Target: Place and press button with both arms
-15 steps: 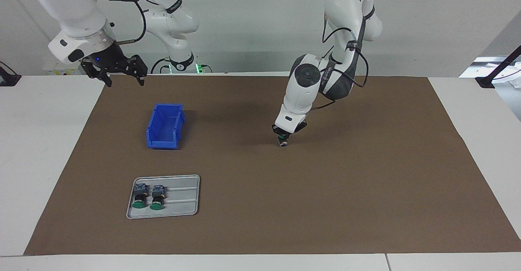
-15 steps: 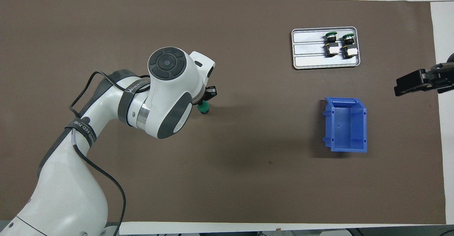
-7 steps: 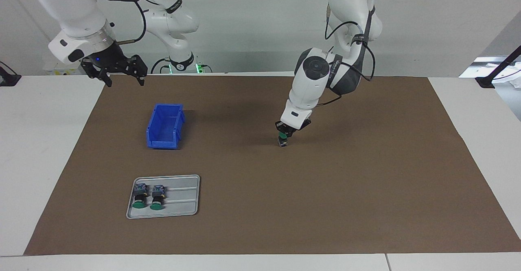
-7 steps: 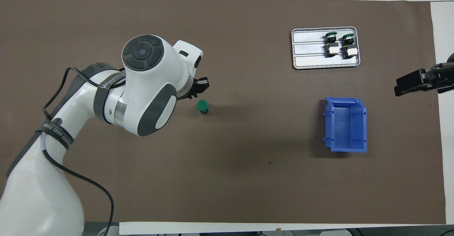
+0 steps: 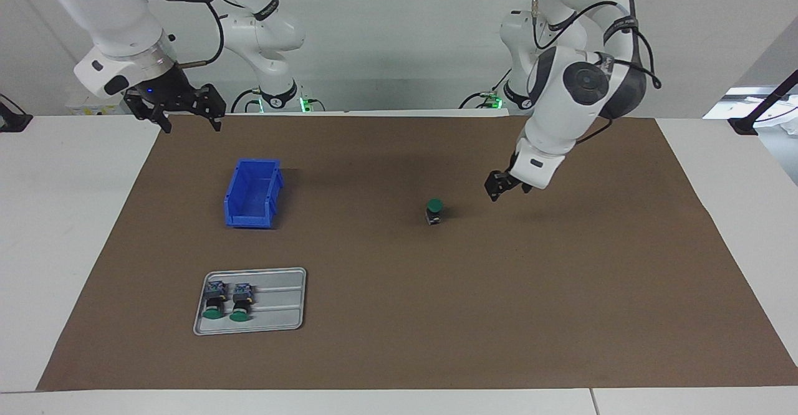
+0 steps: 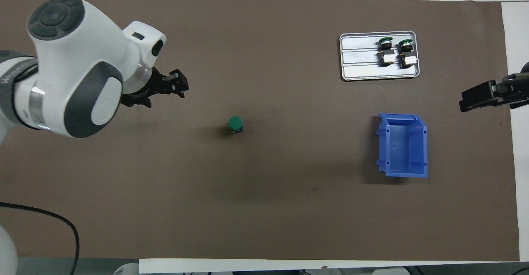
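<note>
The left claw (image 5: 502, 186) hangs in the air over bare brown mat, near the button (image 5: 434, 211) but not touching it. It holds nothing. Its fingers are wide open. The right claw (image 5: 174, 108) waits up high over the edge of the worktop, at the right arm's end. Its fingers are spread wide and it holds nothing too.

The button stands up by itself in the middle of the mat (image 5: 561, 278). Its green cap is on top and its dark body is under it. It is well apart from the blue bin (image 5: 252, 192), which sits toward the right arm's end.

The button looks small, hard and light. I think it could tip over or slide if you poke it from the side. The best way is to push straight down on the flat green cap. To pick it up, pinch the dark body just under the cap. The cap may be smooth, so a claw could slip off it.

The mat is flat and plain, and there is lots of room all around the button. A gray tray (image 5: 283, 323) lies farther from the robots than the bin. Two more buttons (image 5: 227, 301) lie on their sides in it, next to each other.
</note>
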Controlling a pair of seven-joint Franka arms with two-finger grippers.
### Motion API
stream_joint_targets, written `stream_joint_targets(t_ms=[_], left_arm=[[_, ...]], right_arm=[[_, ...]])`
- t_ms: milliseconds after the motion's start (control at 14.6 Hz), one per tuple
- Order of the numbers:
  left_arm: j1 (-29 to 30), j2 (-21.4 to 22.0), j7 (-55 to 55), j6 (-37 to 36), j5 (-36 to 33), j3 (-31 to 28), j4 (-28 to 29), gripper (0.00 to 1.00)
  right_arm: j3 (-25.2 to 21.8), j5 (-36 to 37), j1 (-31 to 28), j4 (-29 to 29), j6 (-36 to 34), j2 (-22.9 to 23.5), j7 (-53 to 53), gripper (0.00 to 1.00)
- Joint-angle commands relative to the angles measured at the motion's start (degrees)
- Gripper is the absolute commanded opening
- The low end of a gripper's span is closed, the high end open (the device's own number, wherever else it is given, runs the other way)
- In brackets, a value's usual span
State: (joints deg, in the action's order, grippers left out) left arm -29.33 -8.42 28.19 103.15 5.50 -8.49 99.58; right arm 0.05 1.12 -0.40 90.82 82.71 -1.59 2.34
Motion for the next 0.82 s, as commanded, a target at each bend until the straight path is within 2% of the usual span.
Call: stream_joint_targets(t_ms=[0,206,343,618,686,755], left_arm=[[5.0,3.0,-5.8,-4.3,-1.5,0.1,0.2,0.99],[10.9,6.2,-15.1,-8.6,-2.4,-0.5,0.0,0.99],[11.7,7.8,-17.8,-11.0,-5.8,-0.6,-0.3,0.99],[13.4,7.8,-19.5,-18.7,-6.5,-1.4,-6.8,0.99],[13.4,8.0,-19.6,-19.5,-6.4,-1.5,-7.3,0.99],[13.4,8.1,-19.6,-20.5,-6.4,-1.6,-7.5,0.99]], right_arm=[[0.2,-0.4,-0.5,1.7,1.0,-1.4,1.2,0.99],[0.3,-0.4,-0.5,1.7,0.8,-1.4,1.3,0.99],[1.0,-0.5,0.5,1.5,-2.0,-1.6,2.0,0.99],[1.9,-2.0,5.2,0.8,-1.9,-1.8,2.7,0.99],[2.2,-3.9,6.4,1.0,-0.9,-1.8,2.1,0.99],[2.2,-7.1,8.5,1.5,3.1,-1.7,0.9,0.99]])
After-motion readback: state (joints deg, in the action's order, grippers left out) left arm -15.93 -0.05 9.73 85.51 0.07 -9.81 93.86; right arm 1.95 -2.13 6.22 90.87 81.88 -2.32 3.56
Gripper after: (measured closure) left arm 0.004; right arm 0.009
